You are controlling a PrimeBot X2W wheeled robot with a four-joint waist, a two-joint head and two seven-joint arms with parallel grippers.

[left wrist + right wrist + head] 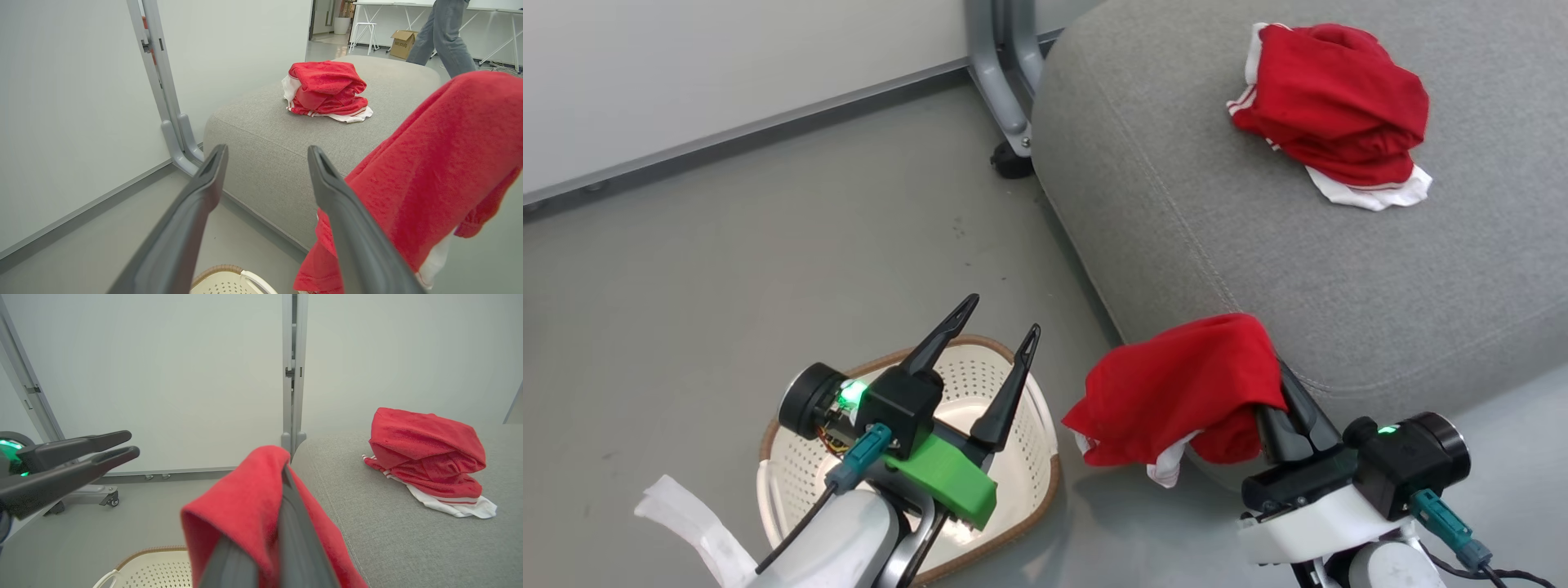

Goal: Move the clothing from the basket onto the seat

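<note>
One red garment (1331,102) lies crumpled on the grey seat (1192,204), toward its far side; it is also on the seat (261,143) in the left wrist view (325,90) and the right wrist view (425,457). My right gripper (1278,384) is shut on the second red garment (1176,392), which hangs in the air beside the seat's near corner, draped over my fingers (290,522). The cream basket (1029,482) stands on the floor under my left gripper (1001,318), which is open and holds nothing.
A grey metal frame leg on a caster (1009,98) stands by the seat's far-left corner, against a white wall panel. A person's legs (441,32) pass behind the seat. White fabric wrap (694,523) trails from my left forearm.
</note>
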